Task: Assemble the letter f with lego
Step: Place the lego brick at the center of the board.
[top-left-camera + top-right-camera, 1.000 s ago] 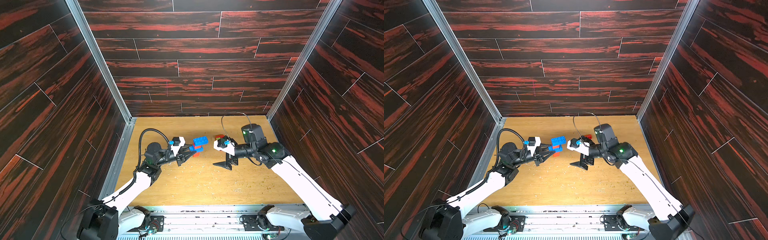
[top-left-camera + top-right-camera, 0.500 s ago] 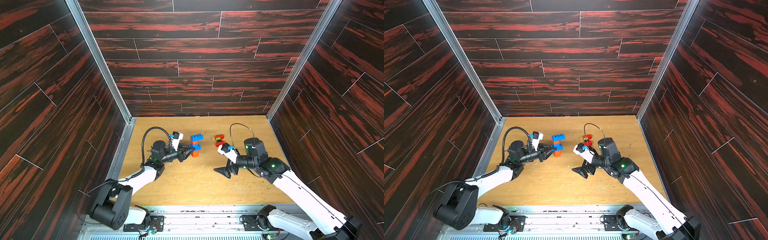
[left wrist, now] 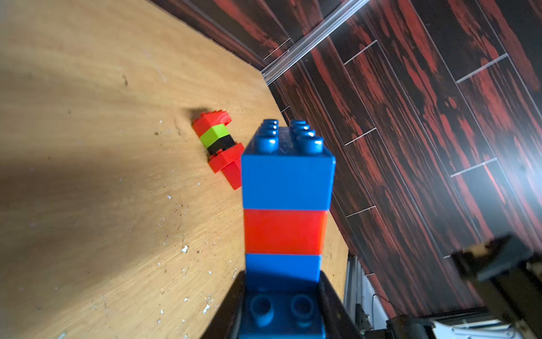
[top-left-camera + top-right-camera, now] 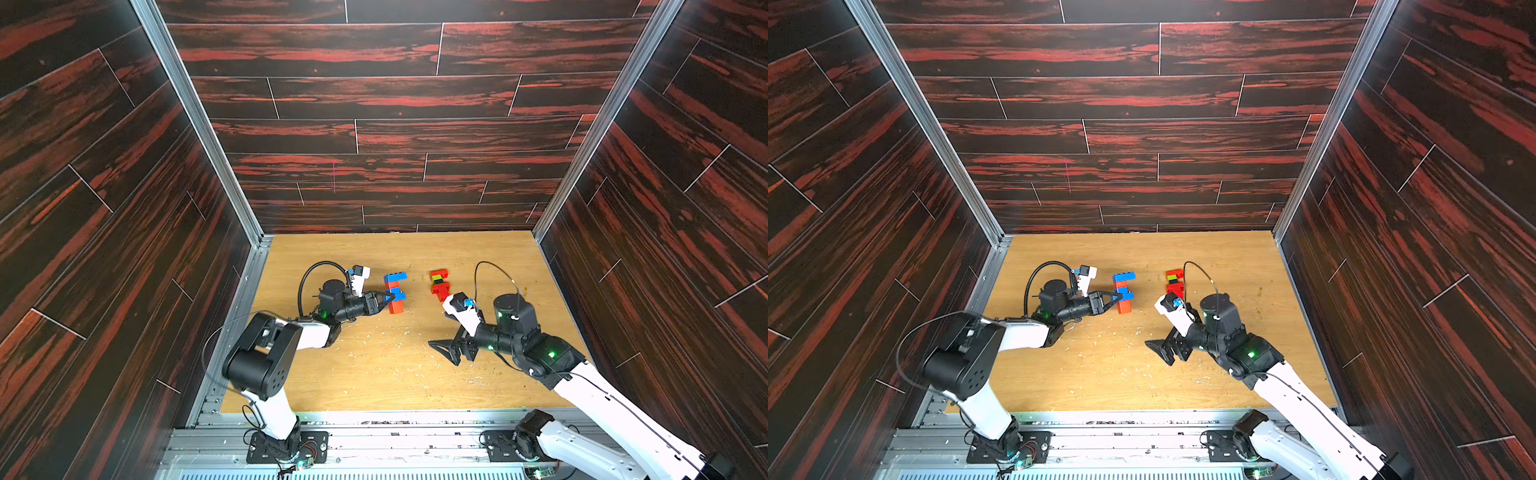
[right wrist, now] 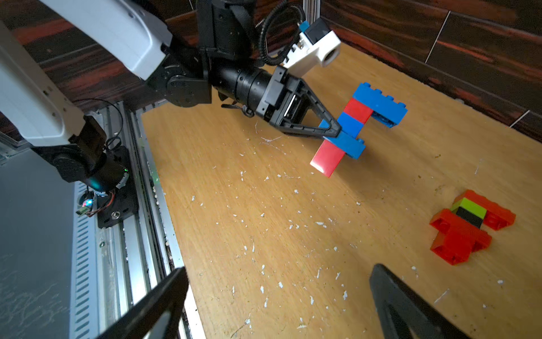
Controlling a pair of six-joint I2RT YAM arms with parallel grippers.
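Observation:
The lego stack (image 4: 394,291) of alternating blue and red bricks forms an F shape, seen in both top views (image 4: 1123,291). My left gripper (image 4: 386,297) is shut on its lower blue brick (image 3: 283,270), and the stack is held up above the table; the right wrist view shows the grip (image 5: 334,132) from the side. A second lego cluster (image 4: 439,284) of red, lime green and black bricks lies on the table to the right (image 5: 469,223). My right gripper (image 5: 280,268) hangs open over bare wood (image 4: 442,351), nearer the front, holding nothing.
The wooden table (image 4: 374,374) is strewn with small white flecks. Dark red panelled walls enclose it on three sides, with a metal rail (image 4: 374,419) along the front edge. The left arm's elbow (image 4: 259,353) juts up near the front left.
The left arm has folded down, its elbow rising near the front left, while still gripping the stack. The right gripper has drawn back toward the front, away from the bricks.

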